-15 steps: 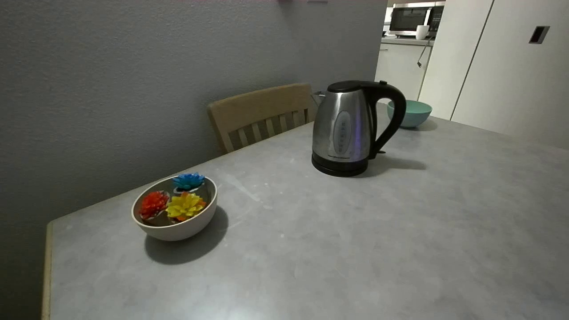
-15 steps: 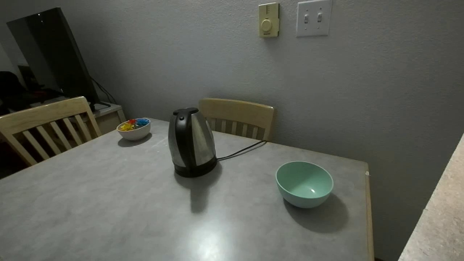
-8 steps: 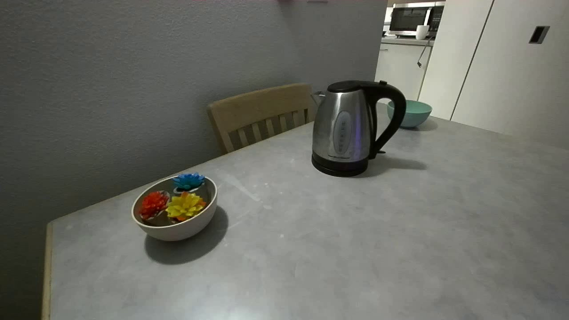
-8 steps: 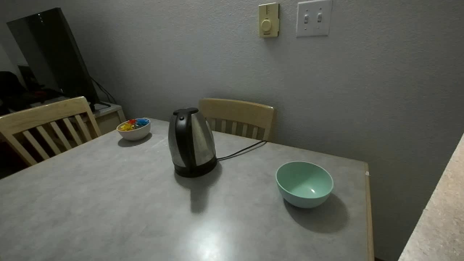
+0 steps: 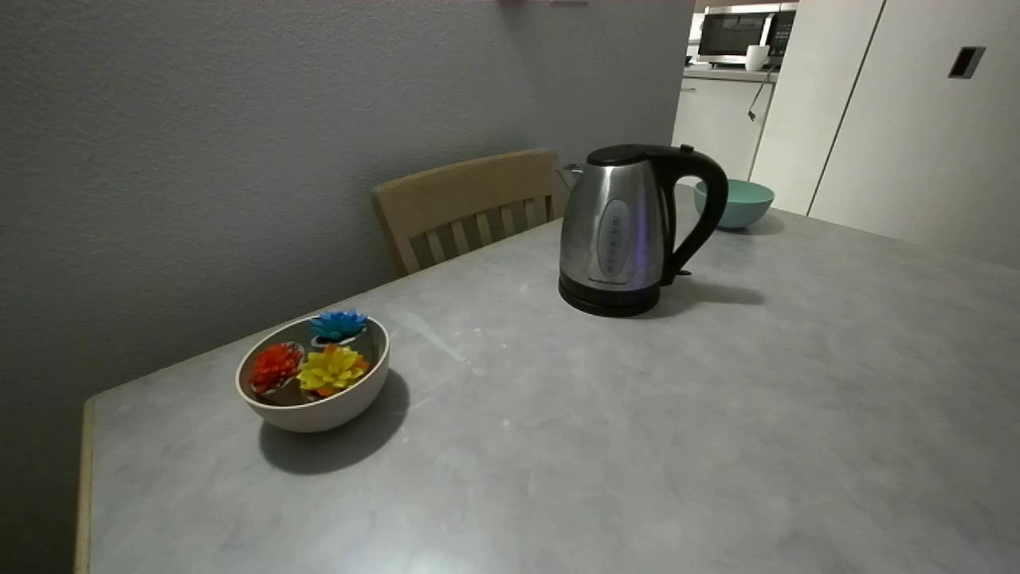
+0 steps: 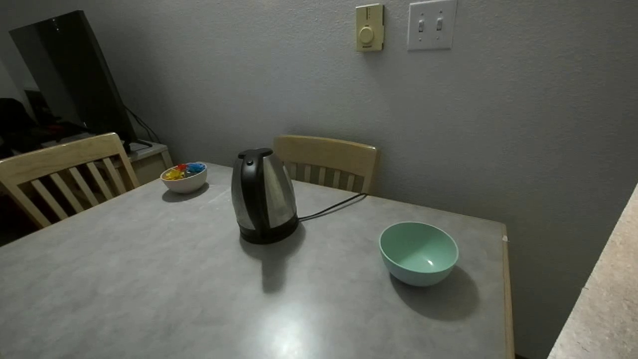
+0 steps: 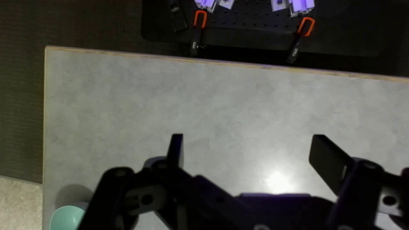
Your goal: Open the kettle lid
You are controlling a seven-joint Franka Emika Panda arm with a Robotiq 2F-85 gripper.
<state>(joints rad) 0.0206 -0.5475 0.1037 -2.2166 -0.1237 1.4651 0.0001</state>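
1. Whole scene: both exterior views match the earlier frames; nothing has shifted. For the task, that means no progress shows; I'd call it the very start, approach pending.
2. Table (image 5: 606, 446): grey top, fills much of the wrist view as well.
3. Kettle (image 5: 642, 230): task's thing, upright on the table, between the teal bowl (image 6: 417, 262) and the off-white bowl (image 5: 343, 413), touching neither. Black handle (image 5: 719, 195) juts from one side; cord (image 6: 333, 207) runs from the base to the table edge. Contents unknown, window (image 5: 613, 237) too small here to read a level.
4. Gripper (image 7: 247, 148): in the wrist view only, fingers (image 7: 329, 159) spread wide, holding nothing. Kettle isn't in that view, so the next move likely calls for travel to its top.
5. Teal bowl: well apart from the kettle; inside, only its own wall and a light glint show.
6. Off-white bowl: holds three flower-like pieces, red flower (image 5: 276, 367), yellow flower (image 5: 331, 370) and blue flower (image 5: 339, 324), set close together.
7. Lid (image 5: 617, 155): flat on the kettle's top, closed, untouched. Opening not yet done.
8. Button (image 5: 686, 148): atop the handle, maybe the lid release; if so, probably needs a press before any lift. Risk: an off-centre push could slide or tip the kettle.
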